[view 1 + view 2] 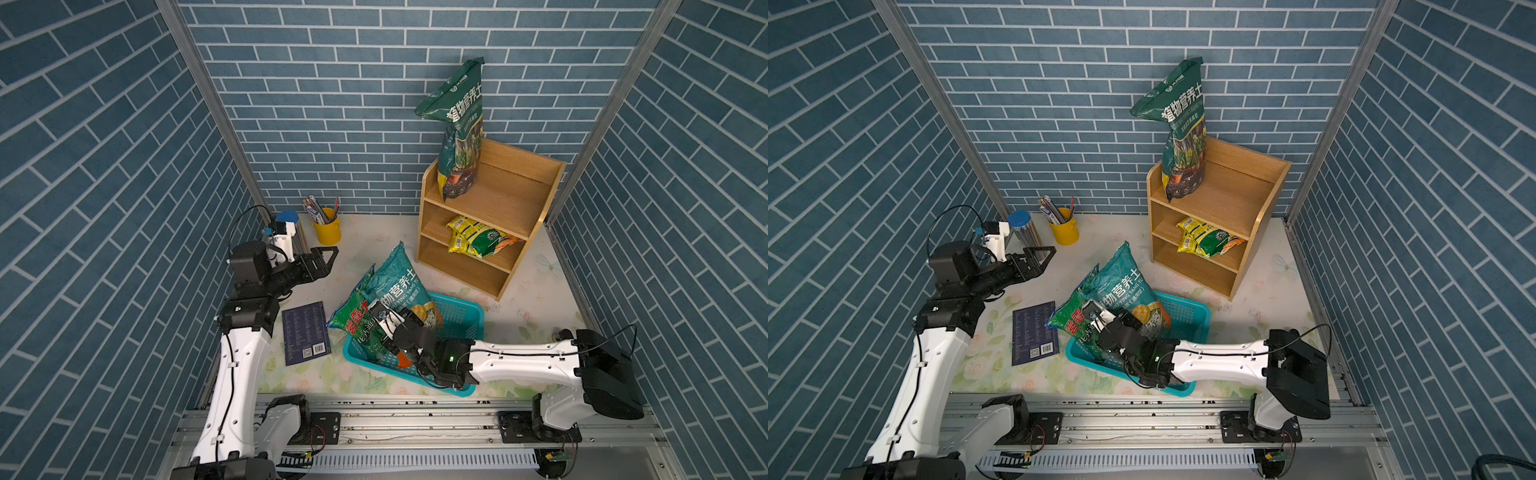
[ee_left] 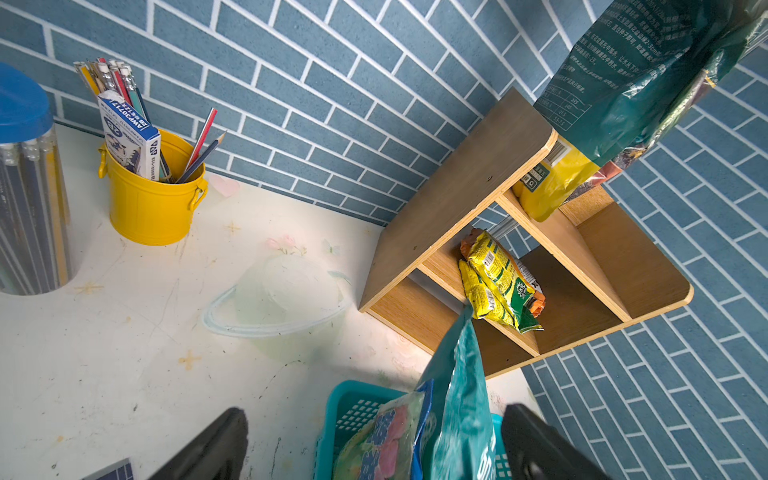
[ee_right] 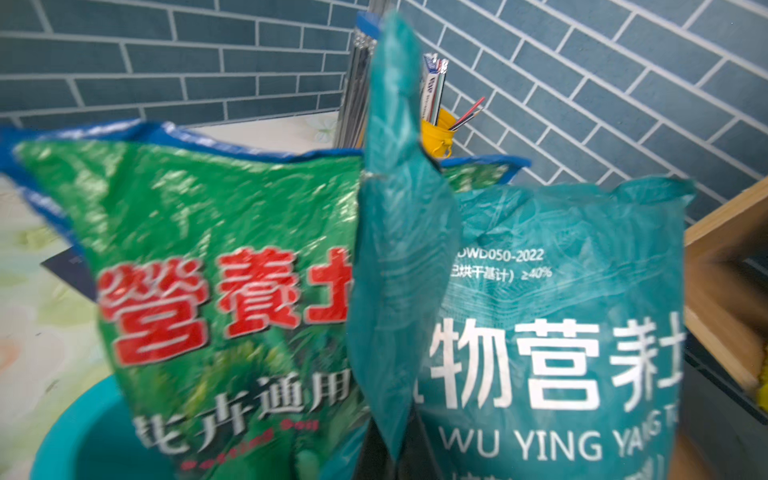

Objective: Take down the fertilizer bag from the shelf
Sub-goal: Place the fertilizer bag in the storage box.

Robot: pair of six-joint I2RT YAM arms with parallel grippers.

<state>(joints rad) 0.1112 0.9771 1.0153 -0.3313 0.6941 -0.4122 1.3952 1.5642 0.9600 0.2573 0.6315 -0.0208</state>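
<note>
Dk-green bag (image 1: 459,137) at shelf (image 1: 519,199) top's front edge, L pincer (image 1: 324,257) wide, well apart, R pincer (image 1: 382,318) unclear

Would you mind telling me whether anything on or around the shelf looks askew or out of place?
The dark green bag atop the shelf stands tall with its top flopped sideways, and the yellow packets on the middle tier overhang the front edge.

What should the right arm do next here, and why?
Probably open the right gripper fully and back it away: the teal bag already stands in the basket, while a dark green bag stands on the shelf, on its top tier.
</note>
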